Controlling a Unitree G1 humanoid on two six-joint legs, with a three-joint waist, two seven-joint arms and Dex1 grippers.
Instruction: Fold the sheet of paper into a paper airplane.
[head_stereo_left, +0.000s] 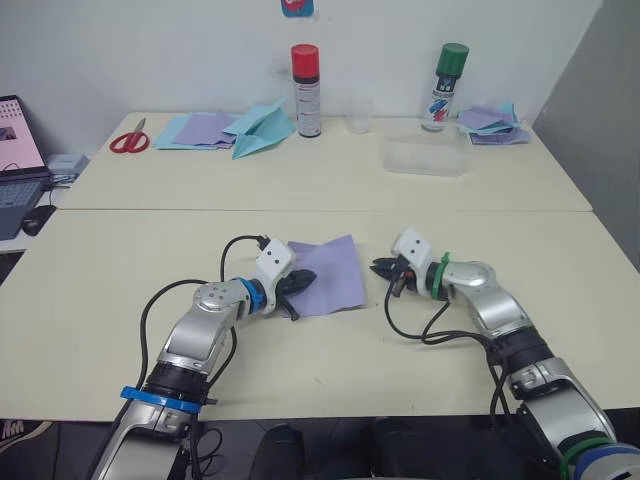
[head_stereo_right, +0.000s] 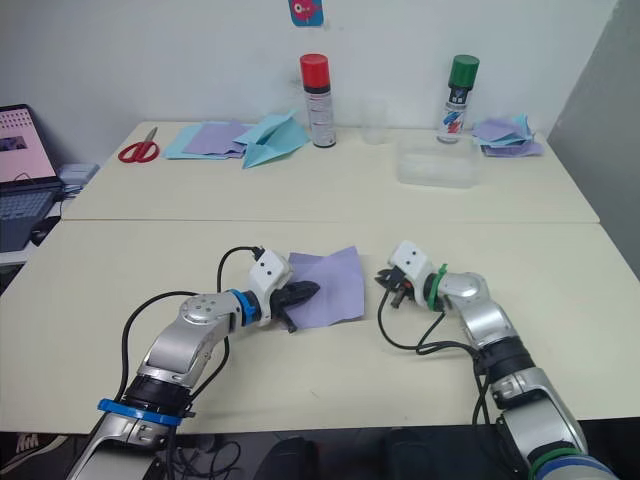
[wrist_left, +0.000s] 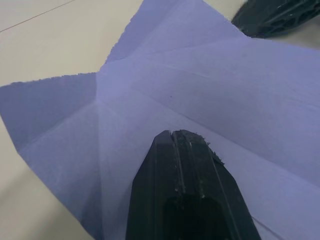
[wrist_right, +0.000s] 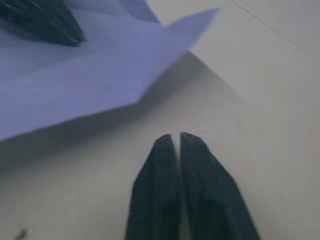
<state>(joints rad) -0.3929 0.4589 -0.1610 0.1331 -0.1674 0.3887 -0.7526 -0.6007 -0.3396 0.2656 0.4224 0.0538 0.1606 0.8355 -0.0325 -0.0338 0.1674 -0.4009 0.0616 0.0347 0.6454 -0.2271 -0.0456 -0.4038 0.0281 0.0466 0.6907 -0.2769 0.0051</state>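
The sheet of paper (head_stereo_left: 335, 275) is lavender, marked with crease lines, and lies open on the near table between my two grippers. My left gripper (head_stereo_left: 300, 283) is shut, its fingertips resting on top of the sheet's left part (wrist_left: 172, 132). My right gripper (head_stereo_left: 381, 268) is shut with nothing in it and sits on the table just off the sheet's right edge, a small gap away (wrist_right: 175, 136). That edge of the sheet (wrist_right: 125, 65) is lifted slightly off the table. No folded lavender paper airplane is in view.
The far table holds a light-blue paper plane (head_stereo_left: 262, 130), red scissors (head_stereo_left: 130, 140), piles of sheets (head_stereo_left: 200, 130) (head_stereo_left: 495, 125), a red-capped can (head_stereo_left: 306, 90), a green-capped can (head_stereo_left: 445, 85), a clear cup (head_stereo_left: 360, 110) and a clear container (head_stereo_left: 425, 155). A laptop (head_stereo_left: 15, 160) stands far left.
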